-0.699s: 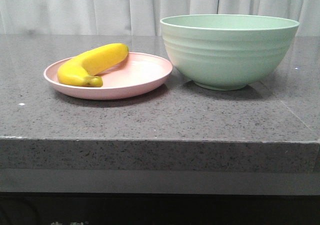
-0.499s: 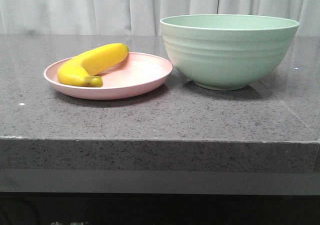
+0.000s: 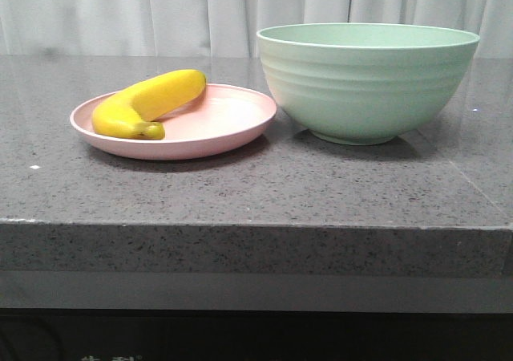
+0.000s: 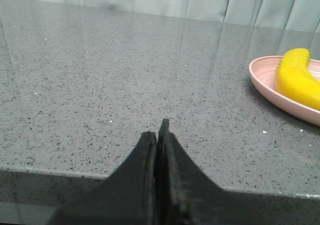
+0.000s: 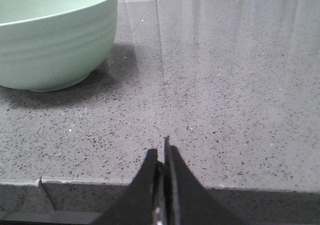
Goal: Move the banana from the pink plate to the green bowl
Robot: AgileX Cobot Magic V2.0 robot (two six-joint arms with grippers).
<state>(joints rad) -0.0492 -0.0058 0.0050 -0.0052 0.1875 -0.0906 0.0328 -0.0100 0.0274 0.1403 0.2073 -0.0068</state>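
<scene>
The yellow banana (image 3: 148,103) lies on the left side of the pink plate (image 3: 224,124), its dark tip toward the front. The green bowl (image 3: 365,84) stands upright just right of the plate, its inside mostly hidden in the front view. Neither gripper shows in the front view. In the left wrist view my left gripper (image 4: 156,134) is shut and empty near the counter's front edge, well apart from the banana (image 4: 297,80) and the plate (image 4: 270,87). In the right wrist view my right gripper (image 5: 161,150) is shut and empty near the front edge, apart from the bowl (image 5: 52,40).
The grey speckled stone counter (image 3: 256,192) has a front edge (image 3: 256,226) dropping to a dark area below. White curtains (image 3: 160,12) hang behind the counter.
</scene>
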